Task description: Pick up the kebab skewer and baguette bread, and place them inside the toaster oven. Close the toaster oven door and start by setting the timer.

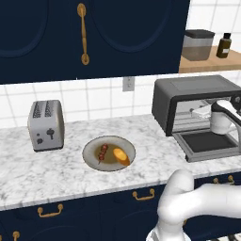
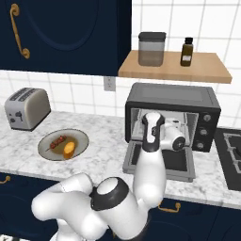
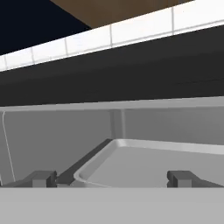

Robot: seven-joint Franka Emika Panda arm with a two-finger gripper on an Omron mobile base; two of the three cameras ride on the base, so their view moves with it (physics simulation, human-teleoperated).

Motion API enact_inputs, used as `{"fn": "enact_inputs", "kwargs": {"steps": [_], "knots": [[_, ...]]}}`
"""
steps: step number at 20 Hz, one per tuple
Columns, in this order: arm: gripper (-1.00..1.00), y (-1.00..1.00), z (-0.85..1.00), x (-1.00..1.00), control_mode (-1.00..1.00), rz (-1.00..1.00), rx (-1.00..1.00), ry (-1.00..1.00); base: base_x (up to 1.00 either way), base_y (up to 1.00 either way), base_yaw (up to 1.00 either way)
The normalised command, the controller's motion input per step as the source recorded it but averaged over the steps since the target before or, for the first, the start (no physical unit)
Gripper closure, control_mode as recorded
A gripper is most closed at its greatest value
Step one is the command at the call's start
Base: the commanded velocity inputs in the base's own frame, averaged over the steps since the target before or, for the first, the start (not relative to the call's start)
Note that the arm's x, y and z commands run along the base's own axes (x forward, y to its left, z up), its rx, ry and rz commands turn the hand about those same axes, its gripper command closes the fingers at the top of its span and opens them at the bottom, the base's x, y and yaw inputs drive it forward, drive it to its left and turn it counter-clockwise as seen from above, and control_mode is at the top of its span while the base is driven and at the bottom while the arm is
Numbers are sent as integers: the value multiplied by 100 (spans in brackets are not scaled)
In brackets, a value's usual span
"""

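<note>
The toaster oven door (image 2: 160,162) lies folded down flat, leaving the toaster oven (image 2: 172,115) on the right of the counter ready for loading. The gripper (image 3: 113,178) sits at its mouth, jaws wide apart and empty, facing the inner tray (image 3: 153,164). The kebab skewer (image 1: 103,152) and baguette bread (image 1: 121,156) lie side by side on the round plate (image 1: 94,145), well left of the oven.
</note>
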Motion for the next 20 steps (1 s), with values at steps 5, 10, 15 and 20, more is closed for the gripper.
{"fn": "enact_inputs", "kwargs": {"steps": [5, 10, 15, 20], "knots": [[-100, 1, -12, 20, -100, 0, 0, 0, 0, 0, 0], [-100, 5, -18, 44, -100, 0, 0, 0, 0, 0, 0], [-100, 0, -32, 29, -100, 0, 0, 1, 0, 0, 0], [-100, 0, -11, 28, -100, 0, 0, 0, 0, 0, 0]]}}
